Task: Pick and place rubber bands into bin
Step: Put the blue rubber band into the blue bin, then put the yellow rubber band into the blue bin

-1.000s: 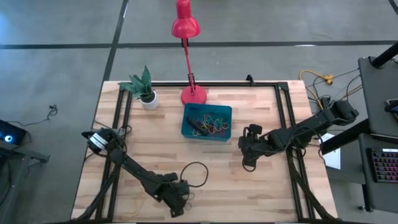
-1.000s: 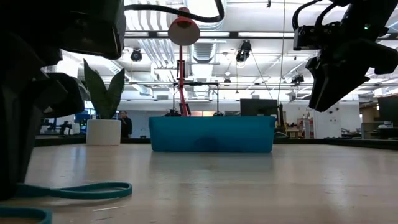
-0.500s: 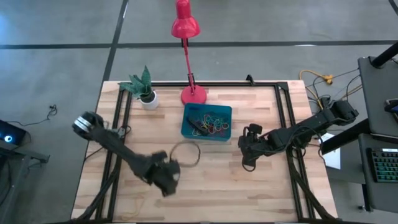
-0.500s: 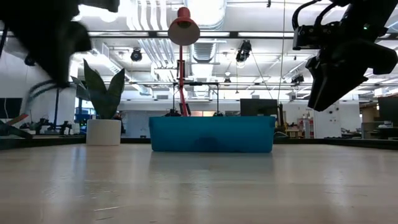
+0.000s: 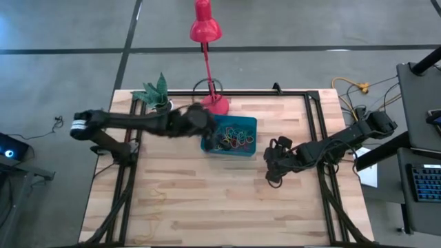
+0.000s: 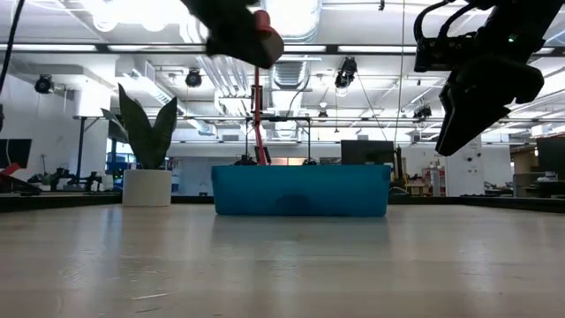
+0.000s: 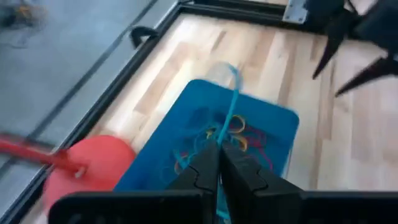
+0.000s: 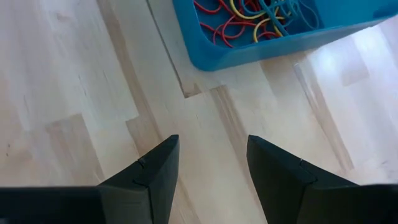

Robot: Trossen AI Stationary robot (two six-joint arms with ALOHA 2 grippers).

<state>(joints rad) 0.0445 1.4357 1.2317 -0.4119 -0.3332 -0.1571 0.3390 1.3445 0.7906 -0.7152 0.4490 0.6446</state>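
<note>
Risk sits with the thin teal rubber band [image 7: 231, 102] pinched in the left hand [image 7: 219, 163], pressed together above the shallow teal-blue plastic bin [image 5: 249, 147]: released off-centre, the floppy loop could drape over the wall onto the wooden tabletop [image 5: 207, 200]. 1 second ago that hand was low at the tabletop's near edge. The right hand [image 8: 208, 165] waits spread beside the bin.
</note>
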